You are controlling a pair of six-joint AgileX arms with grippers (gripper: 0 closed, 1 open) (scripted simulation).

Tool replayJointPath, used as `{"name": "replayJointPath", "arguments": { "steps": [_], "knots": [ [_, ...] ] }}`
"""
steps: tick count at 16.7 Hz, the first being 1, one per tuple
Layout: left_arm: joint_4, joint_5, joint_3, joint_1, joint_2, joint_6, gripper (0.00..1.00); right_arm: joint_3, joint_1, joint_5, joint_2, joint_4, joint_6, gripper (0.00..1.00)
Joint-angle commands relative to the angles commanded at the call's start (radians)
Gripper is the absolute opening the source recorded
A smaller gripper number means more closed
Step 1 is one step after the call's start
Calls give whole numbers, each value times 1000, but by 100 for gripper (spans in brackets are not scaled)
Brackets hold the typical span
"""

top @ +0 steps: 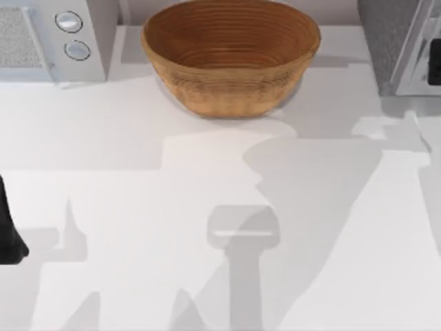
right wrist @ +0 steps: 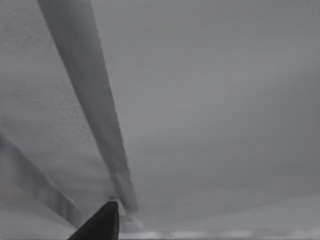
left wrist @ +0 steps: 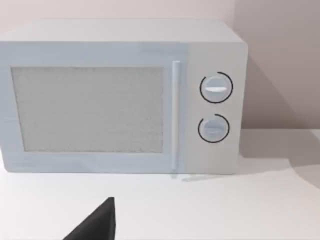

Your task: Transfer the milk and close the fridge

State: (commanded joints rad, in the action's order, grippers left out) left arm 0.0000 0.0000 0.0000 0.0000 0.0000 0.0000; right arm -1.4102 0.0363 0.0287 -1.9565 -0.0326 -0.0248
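Here, closest to my right gripper, whose dark tip pokes into the right wrist view, is the fridge: a faintly speckled, matte grey surface fills the space just ahead of it, crossed by a paler, smooth, flat strip that runs slantwise away from the tip. I cannot tell whether this gripper is open or closed. The top view adds what the wrist camera lacks: the fridge stands at the far right corner of the table, its side dark and grainy, its door panel pale and smooth. My left gripper shows as a dark wedge low in the left wrist view, and its state I cannot tell either; beyond it lies bare white tabletop, then a boxy light-grey microwave facing it, with a fine mesh window, a slim upright handle and two round knobs stacked one above the other. From above, my left arm is a black shape at the table's left edge, the microwave sits in the far left corner, and between it and the fridge rests a round woven bowl, ribbed in tan-brown coils.
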Motion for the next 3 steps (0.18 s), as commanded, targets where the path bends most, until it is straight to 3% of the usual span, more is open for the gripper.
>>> {"name": "replayJointPath", "arguments": {
  "steps": [3],
  "knots": [
    [0, 0, 0, 0, 0, 0, 100, -35, 2, 0, -28, -9, 5, 100]
  ]
}}
